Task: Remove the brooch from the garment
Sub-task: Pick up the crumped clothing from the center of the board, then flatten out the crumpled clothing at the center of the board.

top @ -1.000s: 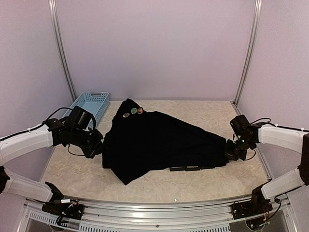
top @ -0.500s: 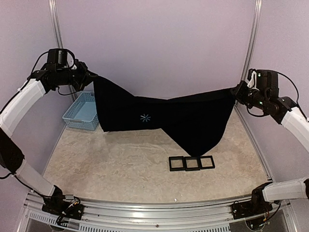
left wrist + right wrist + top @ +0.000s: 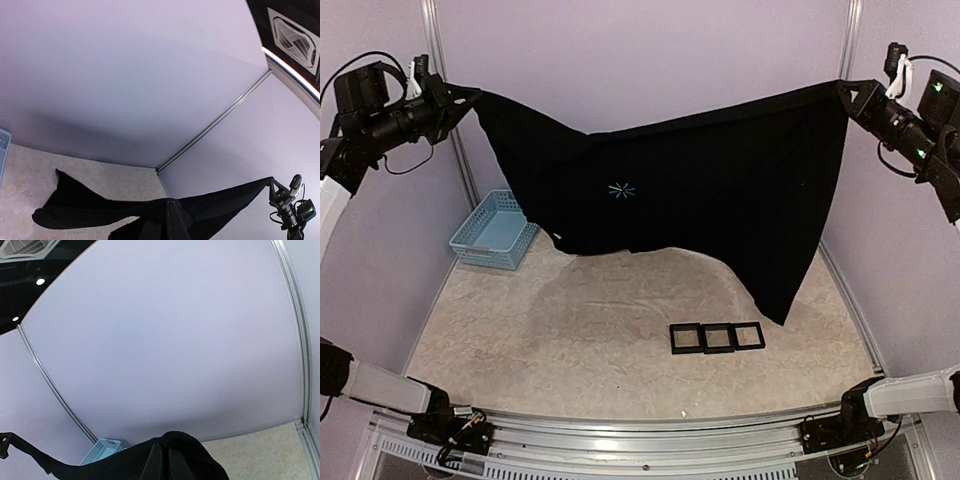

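The black garment hangs spread in the air between my two grippers, high above the table, its lower right corner drooping toward the table. A small pale star-shaped mark shows on the fabric left of centre; no coloured brooch shows on this side. My left gripper is shut on the garment's upper left corner; in the left wrist view the fabric bunches round its tips. My right gripper is shut on the upper right corner, also seen in the right wrist view.
A light-blue basket stands at the back left of the table, below the cloth's left edge. A row of three small black square frames lies on the table at front right. Enclosure walls and metal posts stand close behind both raised arms.
Both arms lifted the garment off the table, then rose higher and spread wider. The cloth now hangs stretched and flatter. The coloured brooches seen a second ago no longer show.
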Controlling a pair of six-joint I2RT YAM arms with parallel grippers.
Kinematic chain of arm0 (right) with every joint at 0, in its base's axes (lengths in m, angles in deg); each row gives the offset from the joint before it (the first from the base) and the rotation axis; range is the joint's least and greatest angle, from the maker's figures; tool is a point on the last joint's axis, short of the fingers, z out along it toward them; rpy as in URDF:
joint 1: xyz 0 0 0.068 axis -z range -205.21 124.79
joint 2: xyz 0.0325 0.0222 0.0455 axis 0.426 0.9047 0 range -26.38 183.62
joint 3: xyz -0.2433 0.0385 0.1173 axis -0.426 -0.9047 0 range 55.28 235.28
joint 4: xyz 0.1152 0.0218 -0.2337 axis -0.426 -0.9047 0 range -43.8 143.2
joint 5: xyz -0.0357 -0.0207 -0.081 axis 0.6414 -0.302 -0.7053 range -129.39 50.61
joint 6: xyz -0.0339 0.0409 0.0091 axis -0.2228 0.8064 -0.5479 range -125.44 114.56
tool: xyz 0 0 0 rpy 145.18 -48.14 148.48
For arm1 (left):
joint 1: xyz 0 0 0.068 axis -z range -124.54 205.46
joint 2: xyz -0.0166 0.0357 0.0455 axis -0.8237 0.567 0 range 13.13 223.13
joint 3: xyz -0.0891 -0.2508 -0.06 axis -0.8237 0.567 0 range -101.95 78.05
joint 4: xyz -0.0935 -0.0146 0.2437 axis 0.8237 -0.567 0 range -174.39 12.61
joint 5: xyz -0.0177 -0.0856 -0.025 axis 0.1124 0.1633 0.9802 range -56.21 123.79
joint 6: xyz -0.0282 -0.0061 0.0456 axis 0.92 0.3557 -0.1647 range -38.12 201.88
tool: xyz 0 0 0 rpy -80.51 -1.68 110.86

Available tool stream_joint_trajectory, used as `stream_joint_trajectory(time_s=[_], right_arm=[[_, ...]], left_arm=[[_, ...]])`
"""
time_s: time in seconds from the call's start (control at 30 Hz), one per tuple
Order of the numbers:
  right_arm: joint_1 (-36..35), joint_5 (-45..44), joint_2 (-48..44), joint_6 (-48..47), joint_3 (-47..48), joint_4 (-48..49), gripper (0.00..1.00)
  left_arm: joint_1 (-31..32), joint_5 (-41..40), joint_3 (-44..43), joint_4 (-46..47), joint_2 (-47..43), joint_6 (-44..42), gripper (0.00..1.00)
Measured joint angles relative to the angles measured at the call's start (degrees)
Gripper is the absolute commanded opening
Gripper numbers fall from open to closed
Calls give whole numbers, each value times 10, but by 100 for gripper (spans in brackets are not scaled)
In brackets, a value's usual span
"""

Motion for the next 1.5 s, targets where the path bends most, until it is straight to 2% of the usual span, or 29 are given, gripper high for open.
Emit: stream_joint_trajectory(time_s=[0.2, 0.37, 0.53, 0.7, 0.93, 1.03, 1.17, 1.27, 1.37, 1.43, 1.5], right_arm=[[0, 13, -12, -45, 101, -18, 0], [0, 13, -31, -59, 130, -37, 0], [0, -13, -28, -62, 135, -59, 0], [0, -61, 19, -41, 134, -74, 0], [4, -95, 136, 5, 135, -49, 0], [23, -80, 183, 24, 148, -31, 0], [69, -30, 249, 43, 209, 3, 0], [95, 8, 278, 44, 256, 29, 0], [119, 42, 282, 45, 277, 49, 0], [135, 59, 274, 44, 279, 55, 0], [143, 69, 257, 42, 261, 60, 0]], left_arm=[[0, 10, -82, 9, -51, -32, 0], [0, 9, -127, 11, -68, -51, 0], [0, 8, -134, 12, -57, -63, 0], [-7, 12, -135, 23, 12, -65, 0], [-57, 48, -146, 71, 163, -30, 0], [-78, 71, -202, 78, 233, -15, 0], [-111, 118, -318, 106, 319, 14, 0], [-128, 147, -375, 145, 350, 37, 0], [-133, 167, -390, 176, 353, 47, 0], [-132, 182, -385, 191, 345, 47, 0], [-129, 190, -332, 203, 314, 39, 0]])
